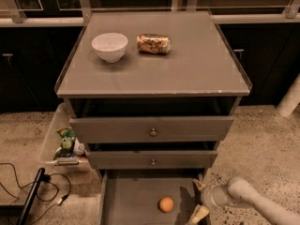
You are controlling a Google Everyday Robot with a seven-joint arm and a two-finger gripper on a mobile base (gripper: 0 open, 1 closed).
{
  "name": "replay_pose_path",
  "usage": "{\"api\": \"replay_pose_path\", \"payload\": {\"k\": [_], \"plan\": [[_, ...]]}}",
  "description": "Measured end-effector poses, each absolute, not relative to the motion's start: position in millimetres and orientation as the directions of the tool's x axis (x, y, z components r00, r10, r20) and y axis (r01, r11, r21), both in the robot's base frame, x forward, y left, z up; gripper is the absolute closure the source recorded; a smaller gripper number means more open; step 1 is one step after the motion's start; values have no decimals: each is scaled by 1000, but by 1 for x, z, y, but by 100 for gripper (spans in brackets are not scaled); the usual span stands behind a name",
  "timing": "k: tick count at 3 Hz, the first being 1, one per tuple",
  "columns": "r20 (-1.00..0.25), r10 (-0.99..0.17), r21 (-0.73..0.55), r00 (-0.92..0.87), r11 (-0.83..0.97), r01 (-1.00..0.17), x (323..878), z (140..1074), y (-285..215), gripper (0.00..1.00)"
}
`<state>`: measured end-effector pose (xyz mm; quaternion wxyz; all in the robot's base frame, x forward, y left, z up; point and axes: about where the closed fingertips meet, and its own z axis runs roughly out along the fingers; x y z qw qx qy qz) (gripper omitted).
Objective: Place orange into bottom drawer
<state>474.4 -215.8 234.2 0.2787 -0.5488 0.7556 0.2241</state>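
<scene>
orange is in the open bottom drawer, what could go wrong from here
The orange lies loose on the flat floor of the bottom drawer, so a bump could roll it. The open end effector sits at the drawer's right wall, beside the orange; withdrawing might clip the wall or knock the fruit.

Robot lab: tool (pixel 200 200) beside bottom drawer (pixel 133 198)

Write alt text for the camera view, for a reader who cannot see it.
An orange lies on the floor of the open bottom drawer, the gripper just right of it, jaws open, not touching. On the cabinet top stand a white bowl and a drink can on its side.
</scene>
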Motion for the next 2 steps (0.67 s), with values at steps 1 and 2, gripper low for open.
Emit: {"api": "replay_pose_path", "payload": {"k": [1, 2], "plan": [[-696, -685, -18, -216, 317, -948, 452, 283, -253, 0], [-736, -655, -78, -169, 330, -941, 431, 321, -274, 0]]}}
